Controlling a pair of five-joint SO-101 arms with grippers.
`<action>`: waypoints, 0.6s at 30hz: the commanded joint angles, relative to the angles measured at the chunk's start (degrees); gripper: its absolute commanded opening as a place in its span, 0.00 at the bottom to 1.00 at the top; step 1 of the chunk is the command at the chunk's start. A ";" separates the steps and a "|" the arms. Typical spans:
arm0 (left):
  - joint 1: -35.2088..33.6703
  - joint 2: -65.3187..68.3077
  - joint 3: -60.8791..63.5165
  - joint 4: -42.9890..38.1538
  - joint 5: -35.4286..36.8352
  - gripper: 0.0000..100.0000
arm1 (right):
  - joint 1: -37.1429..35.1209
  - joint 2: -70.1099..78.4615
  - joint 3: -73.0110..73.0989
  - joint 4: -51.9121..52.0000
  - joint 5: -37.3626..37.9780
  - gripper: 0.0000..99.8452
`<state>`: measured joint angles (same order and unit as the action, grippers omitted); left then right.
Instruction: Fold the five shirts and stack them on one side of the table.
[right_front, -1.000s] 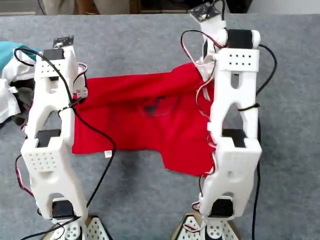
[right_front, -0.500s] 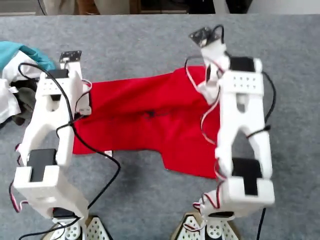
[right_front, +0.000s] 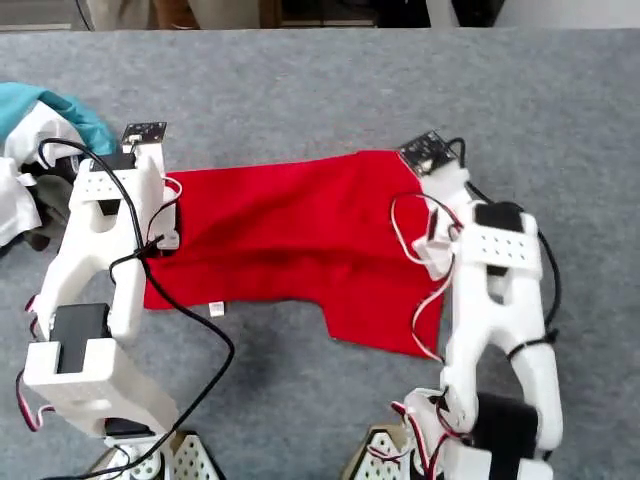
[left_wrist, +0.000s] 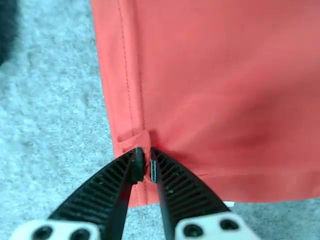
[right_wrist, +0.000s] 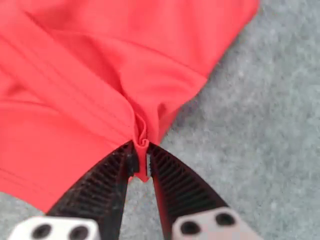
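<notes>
The red shirt (right_front: 290, 235) is clamped at one edge by the left gripper (left_wrist: 144, 165) and at the opposite edge by the right gripper (right_wrist: 141, 159).

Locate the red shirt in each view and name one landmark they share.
High view: red shirt spread flat on the grey table, mid-picture.
Left wrist view: red shirt ahead of the left gripper, which pinches its hemmed edge.
Right wrist view: red shirt ahead of the right gripper, which pinches a bunched fold at its edge.
Shared landmark: the grey table bordering the shirt's edge.
</notes>
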<state>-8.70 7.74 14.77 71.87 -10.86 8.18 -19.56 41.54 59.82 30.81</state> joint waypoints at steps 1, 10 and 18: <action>-0.97 -2.77 -0.35 -0.35 -2.20 0.02 | 1.45 -4.44 3.30 -0.70 3.52 0.00; -3.16 -2.77 -0.09 4.04 -7.56 0.02 | 2.59 -7.60 11.56 -1.93 4.57 0.00; -4.40 -2.77 0.00 7.38 -8.26 0.02 | 3.03 -7.96 16.31 -3.78 6.51 0.00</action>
<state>-12.13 7.74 14.86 78.11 -18.68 9.85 -25.63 57.54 56.92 36.53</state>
